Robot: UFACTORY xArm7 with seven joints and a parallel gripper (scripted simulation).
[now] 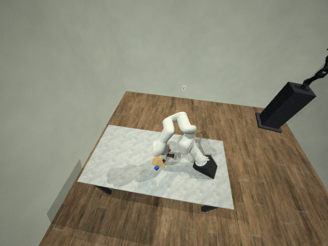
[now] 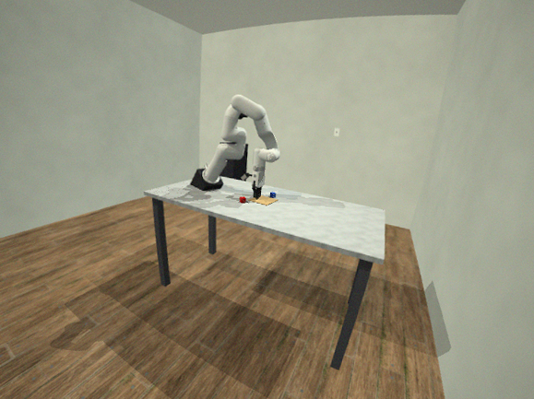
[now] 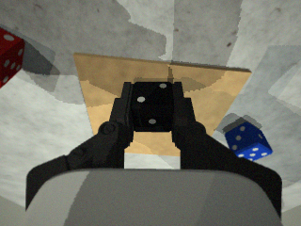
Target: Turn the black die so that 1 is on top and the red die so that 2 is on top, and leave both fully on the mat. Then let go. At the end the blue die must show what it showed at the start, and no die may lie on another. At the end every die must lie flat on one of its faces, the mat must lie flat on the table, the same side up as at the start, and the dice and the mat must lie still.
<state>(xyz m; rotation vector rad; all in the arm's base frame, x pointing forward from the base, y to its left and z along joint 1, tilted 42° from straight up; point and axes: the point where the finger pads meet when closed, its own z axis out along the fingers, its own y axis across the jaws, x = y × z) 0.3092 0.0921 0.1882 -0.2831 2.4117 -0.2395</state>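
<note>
My gripper (image 1: 163, 160) (image 2: 256, 196) (image 3: 152, 95) is shut on the black die (image 3: 151, 110), over the tan mat (image 1: 156, 161) (image 2: 267, 200) (image 3: 209, 101). The die is low over the mat; whether it touches is unclear. Three white pips show on it in the wrist view, two on the upper part and one lower down. The red die (image 1: 169, 149) (image 2: 242, 199) (image 3: 10, 58) lies on the table off the mat, cut off at the left of the wrist view. The blue die (image 1: 156, 167) (image 2: 272, 194) (image 3: 248, 141) lies off the mat's other side, several pips showing.
The pale table (image 1: 119, 150) (image 2: 322, 225) carries the arm's black base (image 1: 210, 168) (image 2: 205, 181) at one end. The arm's shadows cross the table and mat. A dark pedestal (image 1: 283, 105) with another arm stands on the floor away from the table.
</note>
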